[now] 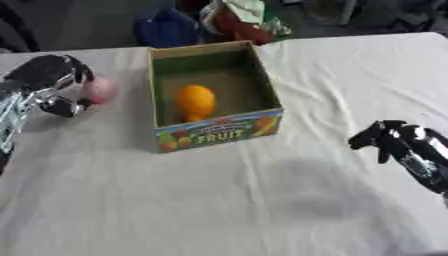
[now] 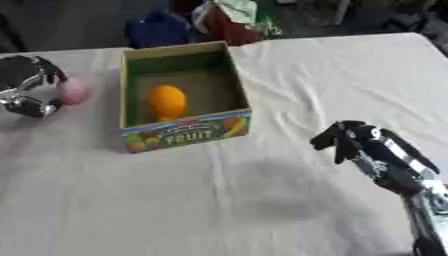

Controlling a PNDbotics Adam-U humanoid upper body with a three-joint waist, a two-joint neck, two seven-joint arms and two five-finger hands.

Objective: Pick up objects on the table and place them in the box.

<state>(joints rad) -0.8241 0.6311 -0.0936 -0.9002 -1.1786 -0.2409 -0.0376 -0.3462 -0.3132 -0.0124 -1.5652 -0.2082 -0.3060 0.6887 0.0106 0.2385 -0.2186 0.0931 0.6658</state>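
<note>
Open-topped cardboard fruit box (image 1: 219,131) on white-clothed surface (image 1: 262,200), orange rounded fruit (image 1: 195,102) lying inside. Just left of box: left hand (image 1: 54,82), fingers curled round small pink ball (image 1: 100,89). Right of box, well apart: right hand (image 2: 367,147), fingers curled, holding nothing.

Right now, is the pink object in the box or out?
Out. The pink object is in the left hand, left of the box, which holds only an orange fruit.

An orange fruit (image 1: 195,102) lies inside the box (image 1: 219,133). Left of the box, the left hand (image 1: 52,82) curls round a pink object (image 1: 100,89). The right hand (image 1: 404,142) hangs right of the box.
</note>
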